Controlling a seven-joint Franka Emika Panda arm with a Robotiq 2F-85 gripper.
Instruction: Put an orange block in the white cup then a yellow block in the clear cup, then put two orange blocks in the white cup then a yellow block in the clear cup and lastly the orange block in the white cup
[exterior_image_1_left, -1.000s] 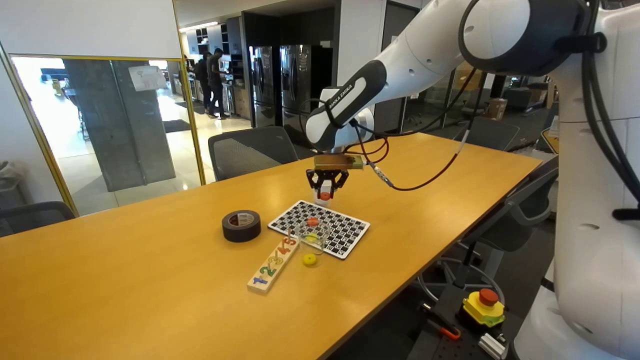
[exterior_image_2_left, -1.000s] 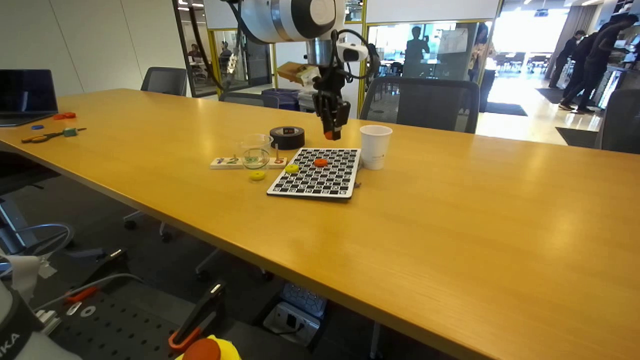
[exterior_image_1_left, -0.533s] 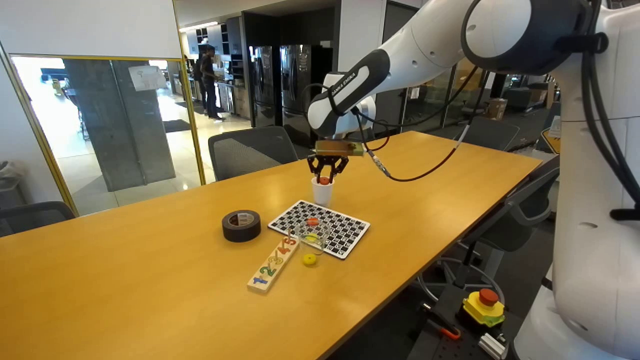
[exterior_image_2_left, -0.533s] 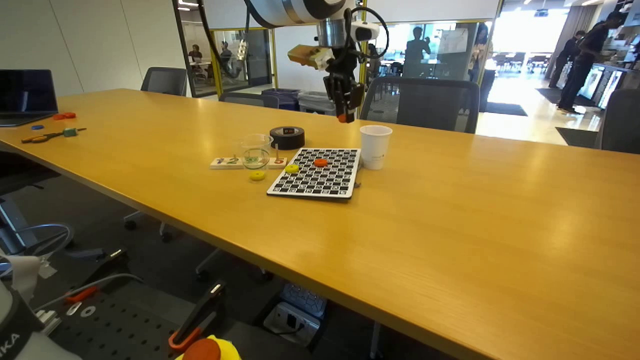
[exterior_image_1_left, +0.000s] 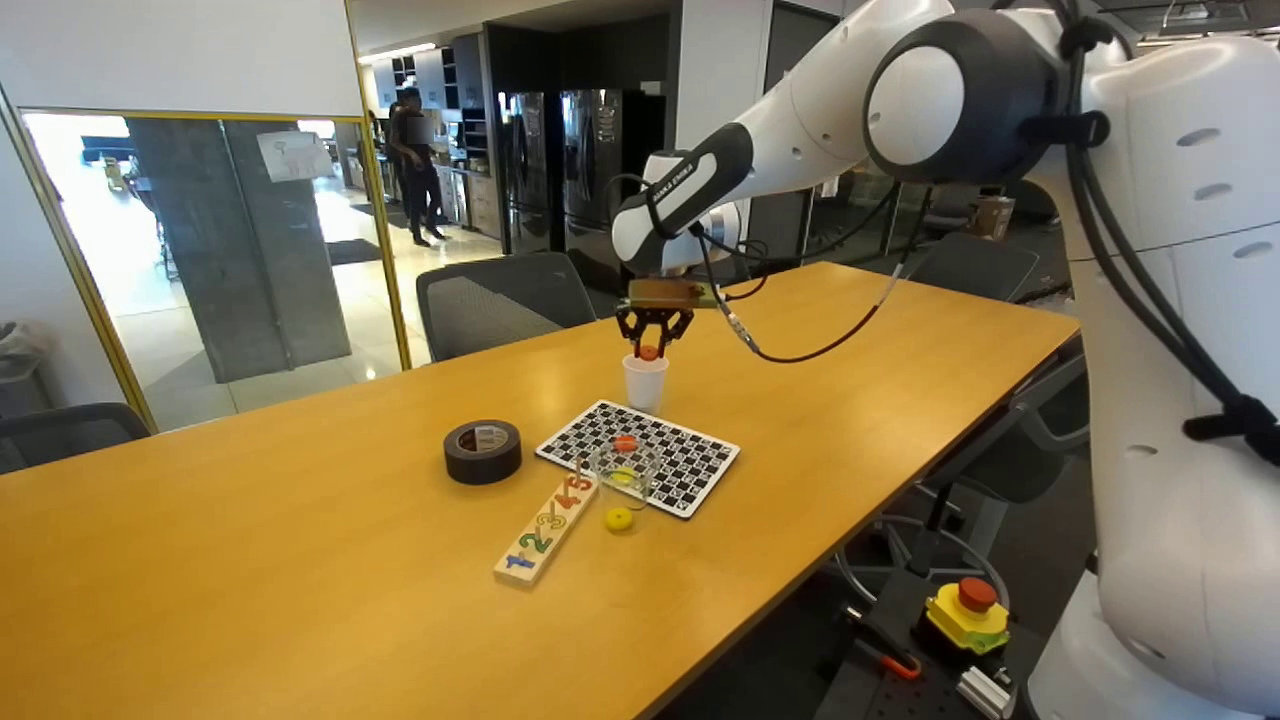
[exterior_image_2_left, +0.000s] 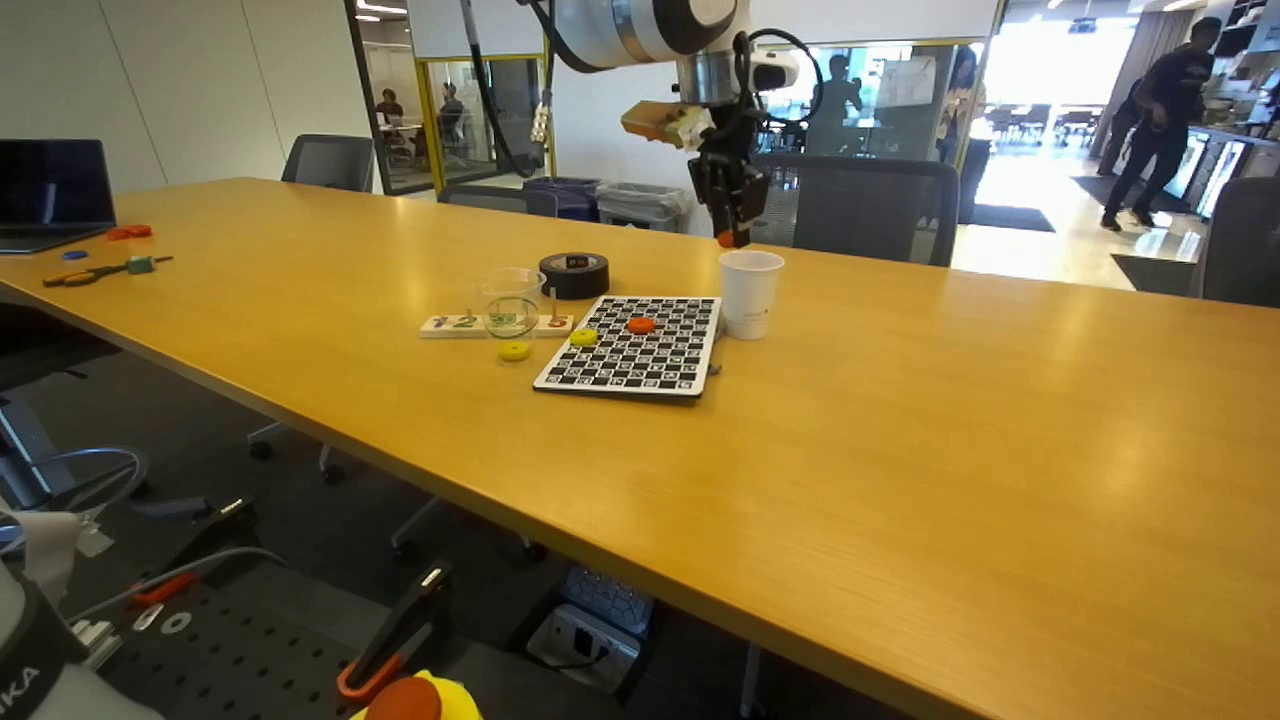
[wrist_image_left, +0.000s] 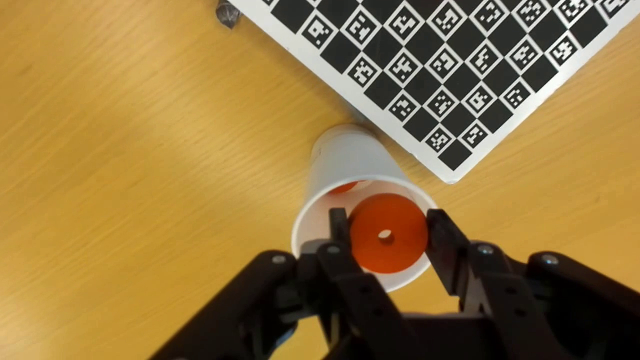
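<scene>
Your pincer is clamped on a round orange block, a fingertip against each side of it, and in the wrist view you can see the hole through its middle. Just below your pincer, the white cup stands upright, mouth up. From the wrist you get the block right in front of that opening, but in an exterior view it shows above the rim and a bit off toward one edge, so I can't tell you it's dead center. You've also got a bit of orange showing inside the cup, mostly hidden.

Out from the pincer and lower down, just beside the cup, is the checkered board, with a loose orange block on it and a yellow block near its edge. Farther from your pincer you've got the clear cup, pretty faint, with a second yellow block showing at its bottom. The wooden number strip and black tape roll are out near the board too, all on the desk. Way off from the pincer there's a laptop.
</scene>
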